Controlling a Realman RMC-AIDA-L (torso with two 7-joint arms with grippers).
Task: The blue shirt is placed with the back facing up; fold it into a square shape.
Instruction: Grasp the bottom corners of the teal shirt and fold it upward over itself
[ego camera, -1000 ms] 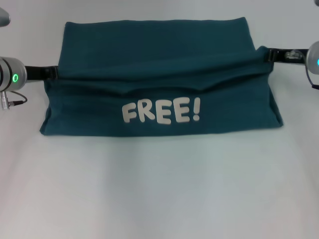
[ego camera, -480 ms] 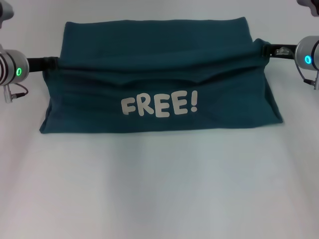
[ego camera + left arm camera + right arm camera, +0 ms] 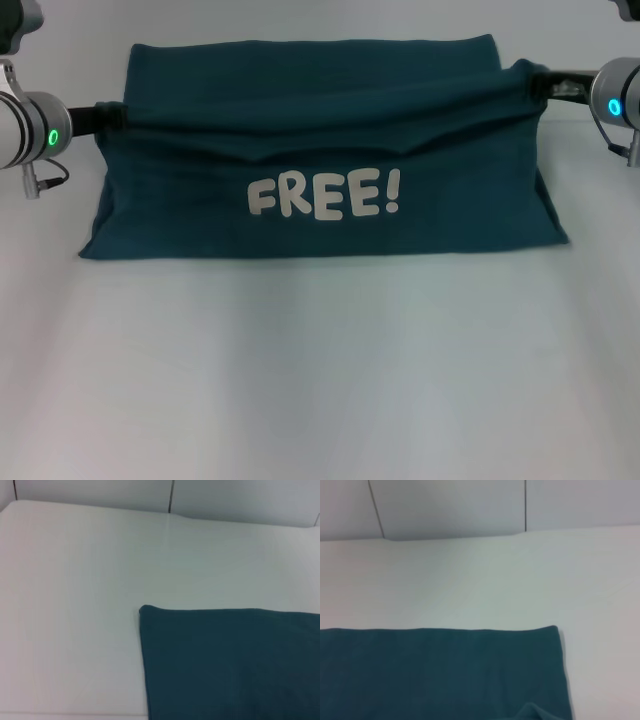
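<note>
The blue shirt (image 3: 320,150) lies across the far half of the white table, folded into a wide band. Its near layer is raised like a tent, and the white "FREE!" lettering (image 3: 325,195) faces me. My left gripper (image 3: 112,113) is shut on the raised fold at the shirt's left end. My right gripper (image 3: 535,84) is shut on the same fold at the right end. Both hold the fabric above the flat rear layer. The left wrist view shows a flat corner of the shirt (image 3: 230,660), and the right wrist view shows the opposite corner of the shirt (image 3: 440,670).
The white table (image 3: 320,370) stretches bare from the shirt's near hem to the front edge. A pale panelled wall (image 3: 450,505) rises behind the table's far edge. Nothing else stands on the surface.
Both grippers have moved toward the far side of the table, carrying the raised fold with them. The lettered layer now stands steeper, while its near hem has slid slightly toward the far side.
</note>
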